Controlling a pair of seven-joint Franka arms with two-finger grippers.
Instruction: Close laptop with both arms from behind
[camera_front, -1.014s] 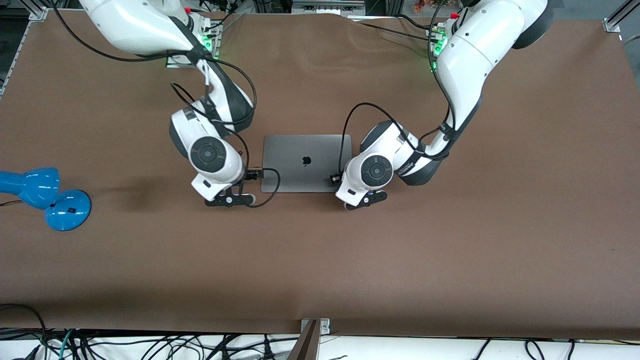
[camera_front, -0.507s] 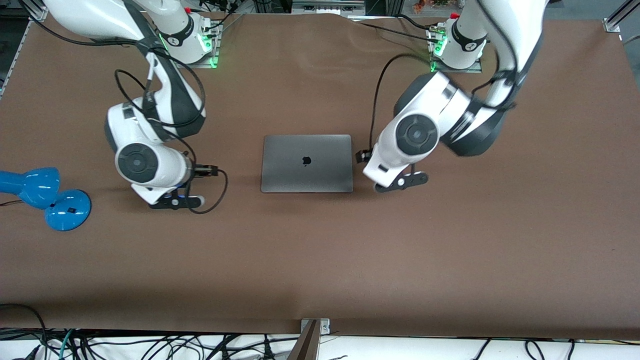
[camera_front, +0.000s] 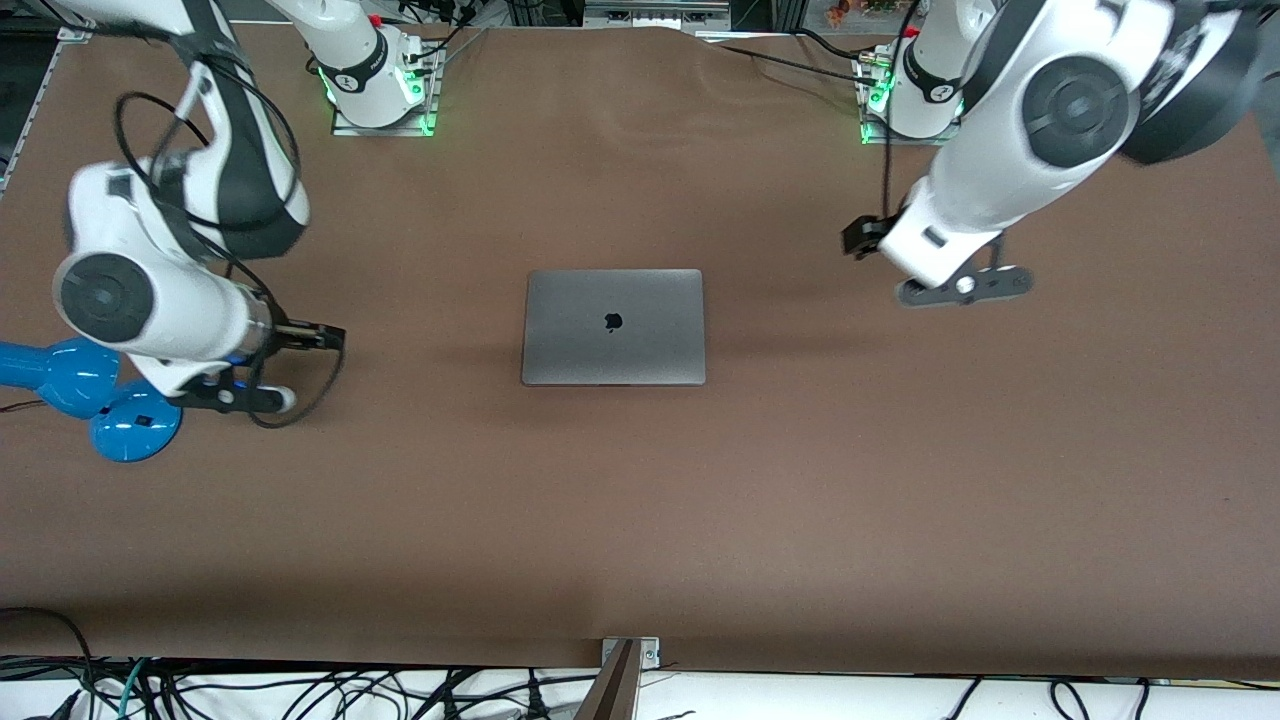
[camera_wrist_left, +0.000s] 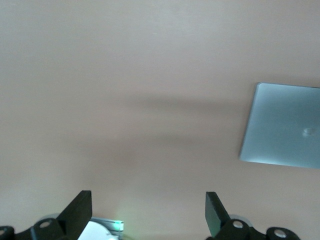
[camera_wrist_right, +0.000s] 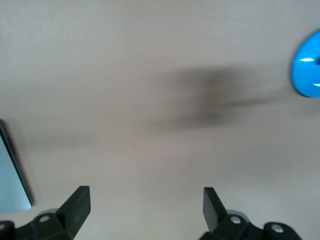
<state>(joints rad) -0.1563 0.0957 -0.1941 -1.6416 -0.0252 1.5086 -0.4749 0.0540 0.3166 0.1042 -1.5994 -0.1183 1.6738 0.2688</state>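
I see the slim space-grey metal laptop (camera_front: 613, 326) lying shut, mid-table. Left gripper (camera_wrist_left: 148, 212) and right gripper (camera_wrist_right: 146, 209) both hang spread apart, empty, over bare brown tabletop (camera_front: 640, 520), well apart from it.

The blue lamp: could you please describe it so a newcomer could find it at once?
On the brown table, look toward the right arm's end, beside the right gripper. The blue lamp rests there, glossy and rounded, the only bright blue thing; the laptop mid-table is flat and grey.

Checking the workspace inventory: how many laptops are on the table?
1. The closed laptop lies mid-table, lid up, between the open left gripper and open right gripper; none appears hidden.
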